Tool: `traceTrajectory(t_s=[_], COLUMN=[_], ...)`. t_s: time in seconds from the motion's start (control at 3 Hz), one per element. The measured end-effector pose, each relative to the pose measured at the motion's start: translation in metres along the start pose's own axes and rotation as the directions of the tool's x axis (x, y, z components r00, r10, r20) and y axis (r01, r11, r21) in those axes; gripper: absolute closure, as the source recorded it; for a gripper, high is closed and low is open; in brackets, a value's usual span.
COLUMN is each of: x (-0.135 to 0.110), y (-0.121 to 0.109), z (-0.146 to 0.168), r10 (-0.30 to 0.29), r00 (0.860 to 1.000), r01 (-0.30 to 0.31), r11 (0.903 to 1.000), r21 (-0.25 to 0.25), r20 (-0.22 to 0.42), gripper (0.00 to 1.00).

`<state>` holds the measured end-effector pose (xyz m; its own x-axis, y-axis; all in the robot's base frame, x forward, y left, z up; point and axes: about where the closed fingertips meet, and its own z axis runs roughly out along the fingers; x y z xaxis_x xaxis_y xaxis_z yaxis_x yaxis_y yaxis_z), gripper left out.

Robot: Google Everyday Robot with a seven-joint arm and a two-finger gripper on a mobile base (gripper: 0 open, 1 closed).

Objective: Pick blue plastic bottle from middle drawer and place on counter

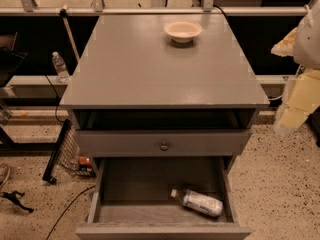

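Grey counter (pixel 150 69) carrying bowl (pixel 183 31); blue plastic bottle (pixel 197 202) lying in middle drawer (pixel 132 186) below counter; gripper (pixel 296 103) hanging right of counter, grip: open, empty.

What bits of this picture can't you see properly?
- The gripper: camera view, at the right edge beside the counter, partly cut off by that edge.
- The blue plastic bottle, lying in the middle drawer: its label words are too small to read.
- The middle drawer's front: cut off by the bottom edge.
- The open gap under the counter: its inside is lost in shadow.
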<state>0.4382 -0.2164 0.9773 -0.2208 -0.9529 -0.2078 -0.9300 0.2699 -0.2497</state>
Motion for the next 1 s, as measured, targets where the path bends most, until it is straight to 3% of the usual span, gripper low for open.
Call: traceTrajectory(t_s=[0.33,0.67,1.0], x=[0.000,0.013,0.032], y=[0.000,0.003,0.010], z=[0.000,0.034,0.084], r10=[0.000,0.051,0.119], r00=[1.000,0.999,0.993], r01=[0.000,-0.050,-0.118], r11=[1.0000,0.9982,0.9901], r21=[0.000,-0.032,-0.076], r20=[0.000,0.011,0.016], gripper=[0.00,0.00,0.00])
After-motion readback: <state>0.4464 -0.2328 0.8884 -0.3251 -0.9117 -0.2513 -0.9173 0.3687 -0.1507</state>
